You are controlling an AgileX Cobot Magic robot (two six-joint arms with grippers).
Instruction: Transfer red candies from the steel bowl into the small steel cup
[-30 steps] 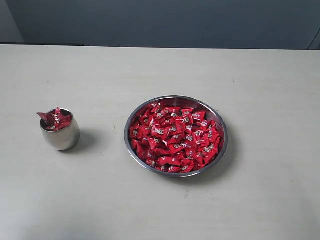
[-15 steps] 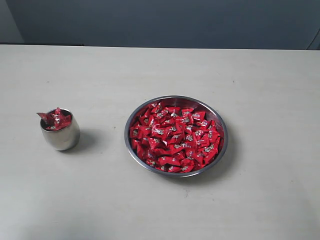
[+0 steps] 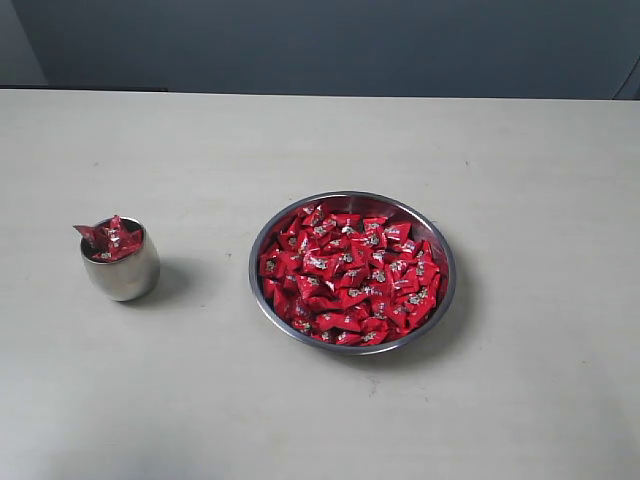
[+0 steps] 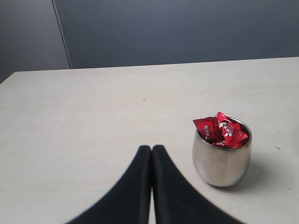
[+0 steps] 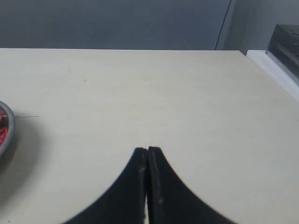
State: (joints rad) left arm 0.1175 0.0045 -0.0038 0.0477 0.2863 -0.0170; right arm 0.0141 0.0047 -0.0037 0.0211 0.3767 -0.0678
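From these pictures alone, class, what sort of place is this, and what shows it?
Probably a robot lab bench, not a kitchen: pale tabletop, plain dark wall, a steel bowl of red candies and a small steel cup set out near the left gripper.

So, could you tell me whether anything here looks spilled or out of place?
Nothing is spilled. The candies sit inside the bowl, and the cup stands upright. Only oddity: its candies are heaped above the rim, one wrapper poking over the edge.
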